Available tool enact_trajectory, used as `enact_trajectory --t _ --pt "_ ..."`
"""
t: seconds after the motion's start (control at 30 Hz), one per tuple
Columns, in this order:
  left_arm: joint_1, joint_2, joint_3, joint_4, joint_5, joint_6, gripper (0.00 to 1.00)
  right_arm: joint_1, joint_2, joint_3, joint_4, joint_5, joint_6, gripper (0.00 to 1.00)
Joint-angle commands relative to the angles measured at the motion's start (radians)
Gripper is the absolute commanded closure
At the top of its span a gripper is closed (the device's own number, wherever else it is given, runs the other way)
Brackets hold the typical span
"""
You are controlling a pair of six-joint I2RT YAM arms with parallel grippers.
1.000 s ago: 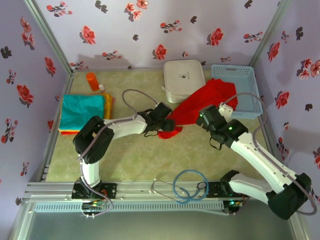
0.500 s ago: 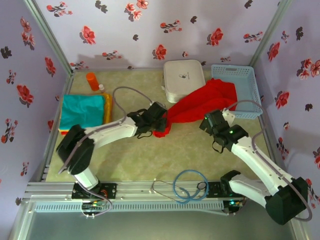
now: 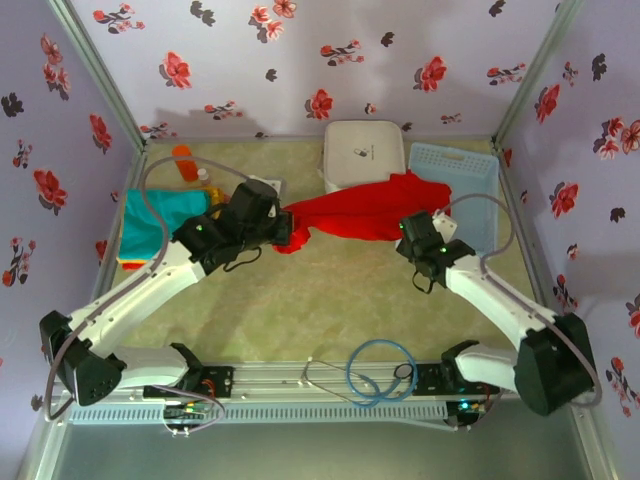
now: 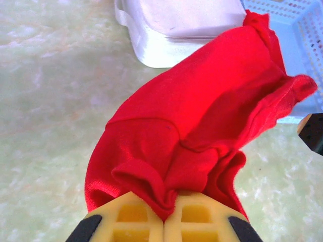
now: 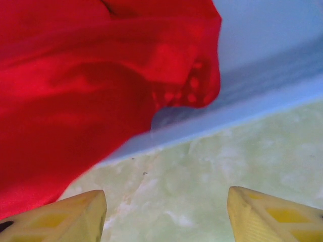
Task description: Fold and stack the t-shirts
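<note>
Item one: your large bright red cloth t-shirt (image 3: 360, 212), drawn out leftward from the light blue plastic lattice basket (image 3: 455, 160) over the pale green table (image 3: 320, 300), passing just in front of the white rounded-square case (image 3: 365, 148).

Your left gripper (image 4: 164, 218): jaws pressed together, pinching a bunched fold of that shirt.

Your right gripper (image 5: 166, 212): jaws spread, nothing between them, near the shirt's end at the basket.

Folded teal shirt (image 3: 150, 218): tops a stack at the table's left edge.

Lilac walls (image 3: 300, 60) printed with red and black flowers enclose a pale green marbled tabletop (image 3: 300, 310).
</note>
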Motion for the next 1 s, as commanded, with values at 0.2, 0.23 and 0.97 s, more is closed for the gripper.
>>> enact_trajectory --t 0.2,0.23,0.97 --pt "0.019 -0.009 0.062 -0.047 0.040 0.007 1.00 -0.005 0.089 0.068 0.019 0.006 0.022 0.35" --pt "0.019 -0.010 0.065 -0.046 0.042 -0.001 1.00 -0.005 0.065 0.058 0.011 0.008 0.012 0.35" --pt "0.027 0.190 0.513 0.115 0.256 -0.072 1.00 0.027 -0.253 -0.223 0.109 -0.139 -0.019 0.21"
